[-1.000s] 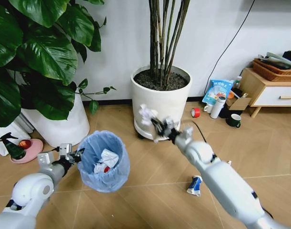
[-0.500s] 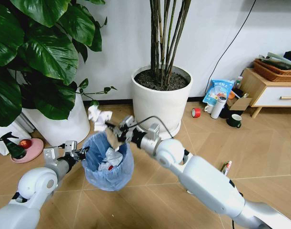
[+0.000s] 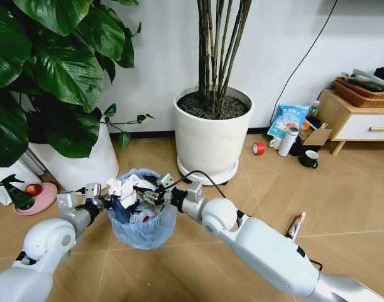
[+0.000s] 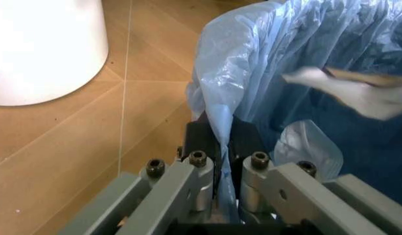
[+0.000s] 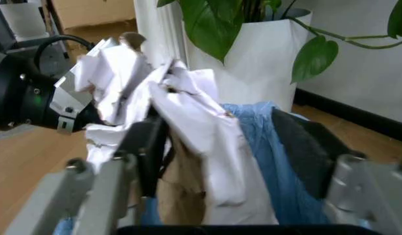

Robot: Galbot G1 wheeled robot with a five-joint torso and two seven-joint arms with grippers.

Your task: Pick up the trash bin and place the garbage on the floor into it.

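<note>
Herringbone wood floor (image 3: 198, 251), white plant pot (image 3: 210, 135) at 12 o'clock. Left gripper (image 4: 217, 161) is clamped on the rim of the trash bin (image 3: 141, 217), steadying it on the floor. Right gripper (image 3: 148, 194) sits over the bin mouth, jaws parted around a crumpled paper wad (image 5: 168, 127). Judgement: release only with the wad fully inside the rim. Bin contents mostly hidden; a tube (image 3: 296, 224) lies at 3 o'clock.
</note>
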